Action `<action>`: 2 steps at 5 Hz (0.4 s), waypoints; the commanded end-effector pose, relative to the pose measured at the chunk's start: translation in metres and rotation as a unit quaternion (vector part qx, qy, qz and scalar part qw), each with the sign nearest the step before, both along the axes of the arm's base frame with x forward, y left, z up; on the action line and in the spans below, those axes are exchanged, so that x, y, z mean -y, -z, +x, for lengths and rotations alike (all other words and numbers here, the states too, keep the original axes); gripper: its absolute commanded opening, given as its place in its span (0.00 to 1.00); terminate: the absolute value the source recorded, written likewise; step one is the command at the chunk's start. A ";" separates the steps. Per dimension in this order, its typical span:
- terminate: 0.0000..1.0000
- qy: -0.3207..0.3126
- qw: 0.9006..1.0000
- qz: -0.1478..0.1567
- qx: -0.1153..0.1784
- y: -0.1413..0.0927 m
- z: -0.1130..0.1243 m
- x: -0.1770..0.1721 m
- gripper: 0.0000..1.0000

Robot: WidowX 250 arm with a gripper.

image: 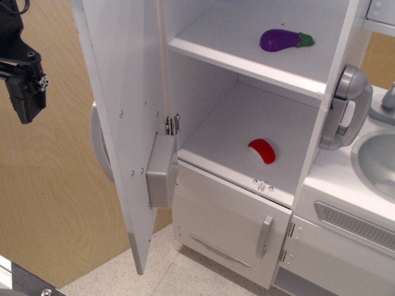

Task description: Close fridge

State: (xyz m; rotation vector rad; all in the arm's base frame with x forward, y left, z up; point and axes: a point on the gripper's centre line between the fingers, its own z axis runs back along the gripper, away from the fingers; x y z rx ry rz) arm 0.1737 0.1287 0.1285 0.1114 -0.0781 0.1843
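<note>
While the fridge (247,92) stood with its compartments exposed, we saw that its big white door (123,105) was swung wide open toward the left of the view, so that only its inner face and its edge showed. A grey box (162,171) was fixed to that inner face, low down and just beside the metal hinge (172,124); a curved grey part peeked out behind the door's far side. We found no table in the frame, so we placed things by the cabinet itself, which filled the middle and upper right of the view above a pale speckled floor (179,277).

On the upper shelf lay a purple toy eggplant (284,40) with a green stem. On the lower shelf, near its front edge, lay a red-and-white toy piece (262,151). Below that shelf the smaller lower door (222,228) with its short grey handle (265,235) sat flush in its frame. On the cabinet's right post hung a grey toy phone handset (345,108), and beyond it a grey sink basin (376,163) sat at the right edge.

At the far upper left, well apart from the door, hung the black gripper (24,98), against a wooden wall panel (55,203). We could not tell whether its jaws stood apart or together; nothing was visibly held in it.
</note>
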 end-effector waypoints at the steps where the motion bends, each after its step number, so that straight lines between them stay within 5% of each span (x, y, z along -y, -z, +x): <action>1: 0.00 0.000 1.000 0.000 0.000 0.000 0.000 0.000 1.00; 2: 0.00 -0.031 0.999 -0.007 0.030 -0.006 0.030 0.001 1.00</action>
